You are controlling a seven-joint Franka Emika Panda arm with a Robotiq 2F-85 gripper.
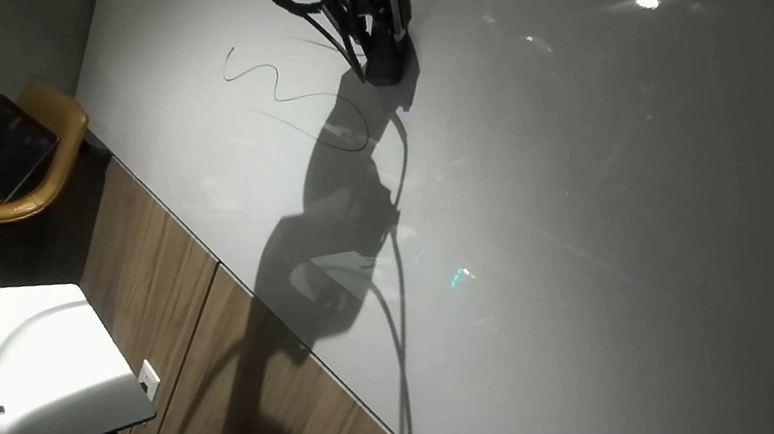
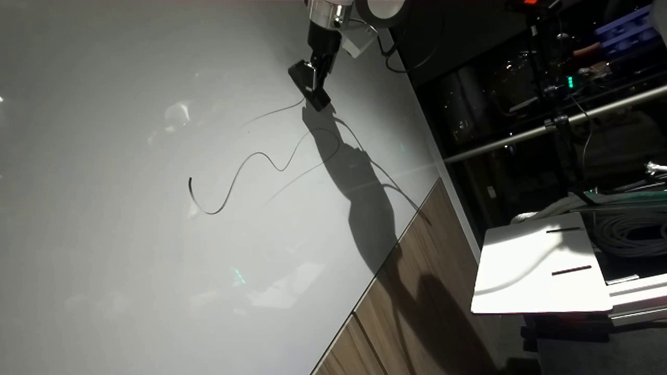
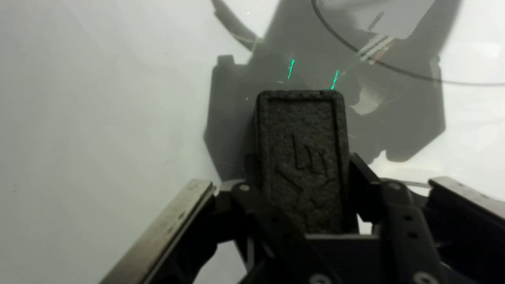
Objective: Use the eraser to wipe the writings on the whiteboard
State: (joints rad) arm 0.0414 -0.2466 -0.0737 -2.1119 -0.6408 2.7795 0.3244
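Note:
The eraser, a black oblong block, is held between the fingers of my gripper (image 3: 306, 171) in the wrist view (image 3: 302, 118). The eraser also shows in both exterior views (image 1: 385, 66) (image 2: 299, 78), close to the whiteboard (image 1: 583, 178) (image 2: 130, 234); I cannot tell whether it touches. The writings (image 1: 306, 95) (image 2: 259, 153) are a thin dark looping squiggle, partly under the arm's shadow. A fainter stroke runs up to the eraser in an exterior view. A dark curved line (image 3: 357, 51) lies beyond the eraser in the wrist view.
Wood panels (image 1: 142, 240) (image 2: 417, 312) border the board along a slanting edge. A white table top (image 1: 10, 339) (image 2: 542, 271) stands beyond them. An open laptop (image 1: 7, 149) rests on a yellow chair (image 1: 56, 114). Black cables (image 1: 283, 0) hang beside the gripper.

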